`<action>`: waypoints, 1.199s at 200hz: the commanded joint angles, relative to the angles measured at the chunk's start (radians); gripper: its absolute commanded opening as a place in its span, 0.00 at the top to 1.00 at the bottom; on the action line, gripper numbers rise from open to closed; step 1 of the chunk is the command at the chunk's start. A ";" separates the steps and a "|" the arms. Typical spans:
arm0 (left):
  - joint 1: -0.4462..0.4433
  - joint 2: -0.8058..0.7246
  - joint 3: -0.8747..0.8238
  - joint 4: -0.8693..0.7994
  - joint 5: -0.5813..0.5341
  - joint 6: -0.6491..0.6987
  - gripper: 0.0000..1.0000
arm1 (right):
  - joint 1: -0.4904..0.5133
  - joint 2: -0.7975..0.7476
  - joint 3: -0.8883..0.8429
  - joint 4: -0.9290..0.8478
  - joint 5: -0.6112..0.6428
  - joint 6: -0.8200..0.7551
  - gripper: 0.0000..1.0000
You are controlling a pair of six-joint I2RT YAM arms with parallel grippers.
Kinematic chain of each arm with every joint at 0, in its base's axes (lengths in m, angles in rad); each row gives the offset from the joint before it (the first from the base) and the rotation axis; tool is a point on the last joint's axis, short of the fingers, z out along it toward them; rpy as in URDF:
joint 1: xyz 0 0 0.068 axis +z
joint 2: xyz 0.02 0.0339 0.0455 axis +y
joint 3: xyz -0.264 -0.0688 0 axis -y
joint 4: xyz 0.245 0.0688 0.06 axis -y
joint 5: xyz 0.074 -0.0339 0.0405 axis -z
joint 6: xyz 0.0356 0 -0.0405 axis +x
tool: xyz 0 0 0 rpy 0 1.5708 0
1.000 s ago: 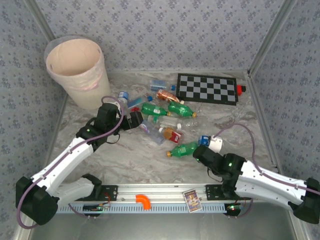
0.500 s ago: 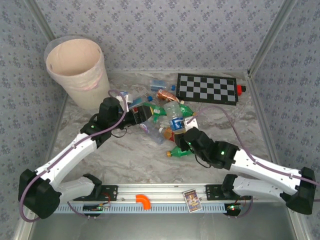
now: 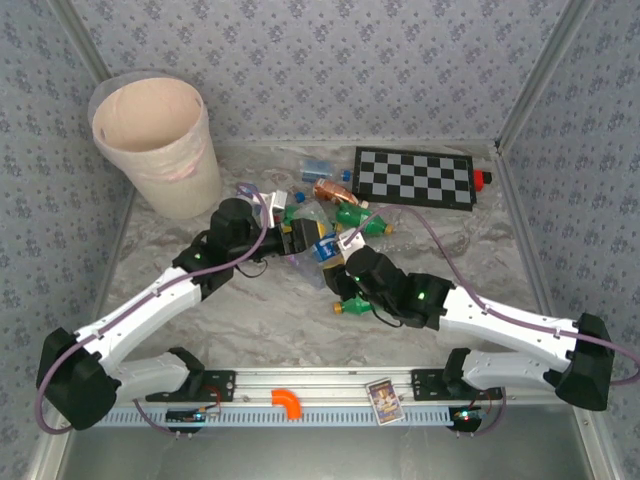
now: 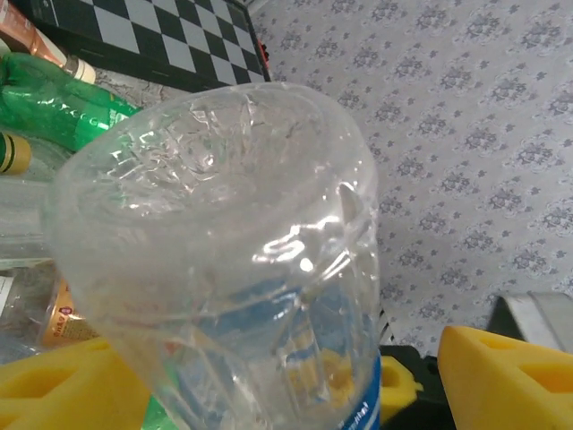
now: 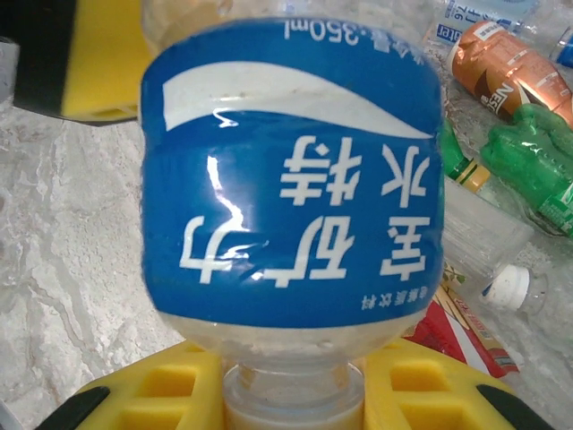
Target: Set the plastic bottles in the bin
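Above the bench (image 3: 250, 320), well apart from the bin (image 3: 178, 190), I am passing a clear bottle (image 5: 291, 206) between my pincers.
My right pincer (image 5: 285, 394) is clamping its neck; my left pincer (image 4: 282, 385) is standing apart around its base. Releasing early risks dropping it among the loose bottles (image 3: 365, 222). It is looking thin, glossy, crinkled, blue-labelled.

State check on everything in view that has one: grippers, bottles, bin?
right gripper: shut on the neck of the blue-label bottle
blue-label bottle: held by its neck, base between the left gripper's open jaws
left gripper: open, one jaw on either side of the bottle's base
bin: upright, top open, lined
green bottles: lying on the table, capped
orange bottle: lying on its side
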 commanded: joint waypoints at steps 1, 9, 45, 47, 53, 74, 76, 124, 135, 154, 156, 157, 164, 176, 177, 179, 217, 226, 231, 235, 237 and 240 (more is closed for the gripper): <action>-0.015 0.025 0.040 0.057 0.012 -0.017 0.20 | 0.034 0.013 0.048 0.009 0.005 -0.044 0.70; -0.015 0.031 0.041 0.053 0.004 -0.020 0.21 | 0.041 0.016 0.051 0.008 0.012 -0.046 0.70; -0.017 0.030 0.044 0.055 -0.015 -0.028 0.33 | 0.048 0.012 0.041 0.012 0.029 -0.045 0.68; -0.016 0.028 0.044 0.055 -0.016 -0.028 0.33 | 0.047 0.012 0.040 0.013 0.030 -0.045 0.67; -0.016 0.028 0.046 0.051 -0.020 -0.028 0.34 | 0.048 0.008 0.036 0.015 0.033 -0.042 0.65; -0.017 0.028 0.057 0.032 -0.029 -0.024 0.37 | 0.047 -0.008 0.019 0.025 0.040 -0.035 0.41; -0.017 0.028 0.058 0.028 -0.033 -0.023 0.37 | 0.046 -0.010 0.017 0.025 0.043 -0.033 0.37; 0.011 0.032 0.169 -0.157 -0.099 0.075 0.37 | 0.040 -0.103 -0.036 0.005 0.073 -0.019 0.00; 0.048 0.028 0.194 -0.198 -0.098 0.086 0.37 | 0.037 -0.142 -0.057 0.000 0.077 -0.017 0.00; 0.135 0.031 0.254 -0.267 -0.082 0.100 0.37 | 0.030 -0.219 -0.097 -0.008 0.076 -0.019 0.00; 0.143 0.032 0.260 -0.273 -0.081 0.101 0.37 | 0.029 -0.228 -0.101 -0.009 0.075 -0.020 0.00; 0.150 0.032 0.265 -0.278 -0.080 0.101 0.36 | 0.028 -0.233 -0.103 -0.009 0.075 -0.020 0.00; 0.185 0.038 0.296 -0.305 -0.074 0.107 0.36 | 0.024 -0.264 -0.117 -0.012 0.075 -0.022 0.01; 0.250 0.052 0.348 -0.360 -0.058 0.119 0.36 | 0.014 -0.311 -0.139 -0.017 0.075 -0.031 0.00; 0.254 0.053 0.352 -0.365 -0.057 0.120 0.37 | 0.013 -0.315 -0.141 -0.017 0.075 -0.032 0.00; 0.266 0.056 0.364 -0.374 -0.055 0.122 0.36 | 0.011 -0.323 -0.144 -0.018 0.076 -0.033 0.01; 0.477 0.112 0.521 -0.470 -0.040 0.125 0.35 | -0.024 -0.435 -0.184 -0.038 0.074 -0.071 0.01; 0.521 0.131 0.561 -0.480 -0.042 0.133 0.34 | -0.033 -0.455 -0.191 -0.038 0.070 -0.082 0.01; 0.546 0.143 0.586 -0.486 -0.043 0.134 0.34 | -0.039 -0.465 -0.195 -0.037 0.064 -0.086 0.00; 0.568 0.157 0.606 -0.491 -0.045 0.130 0.34 | -0.043 -0.471 -0.196 -0.038 0.059 -0.088 0.00; 0.577 0.163 0.618 -0.492 -0.045 0.128 0.34 | -0.045 -0.475 -0.196 -0.037 0.058 -0.090 0.00; 0.595 0.172 0.632 -0.494 -0.044 0.118 0.34 | -0.048 -0.479 -0.198 -0.038 0.053 -0.092 0.00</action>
